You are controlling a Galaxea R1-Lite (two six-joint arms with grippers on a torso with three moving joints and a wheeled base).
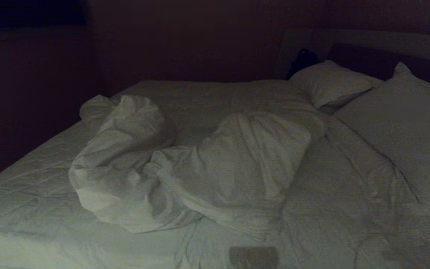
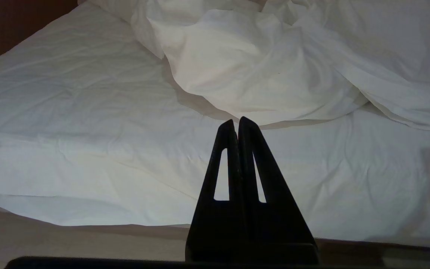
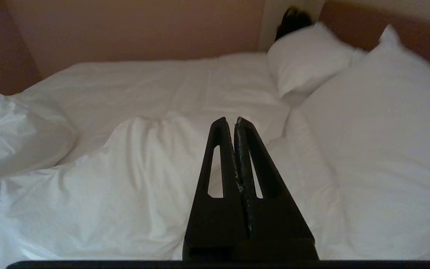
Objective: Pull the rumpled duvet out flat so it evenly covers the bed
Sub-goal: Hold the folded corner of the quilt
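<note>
The white duvet lies bunched in a thick rumpled heap across the middle of the bed, leaving bare fitted sheet on the left and near side. The left wrist view shows the heap's near edge just beyond my left gripper, which is shut and empty over the sheet near the bed's edge. My right gripper is shut and empty too, raised over the duvet's right part and pointing toward the pillows. Neither arm shows in the head view.
Two white pillows lean at the far right against the dark headboard. A dark object sits behind the smaller pillow. A dark wall runs along the bed's left side. Beige floor lies before the bed.
</note>
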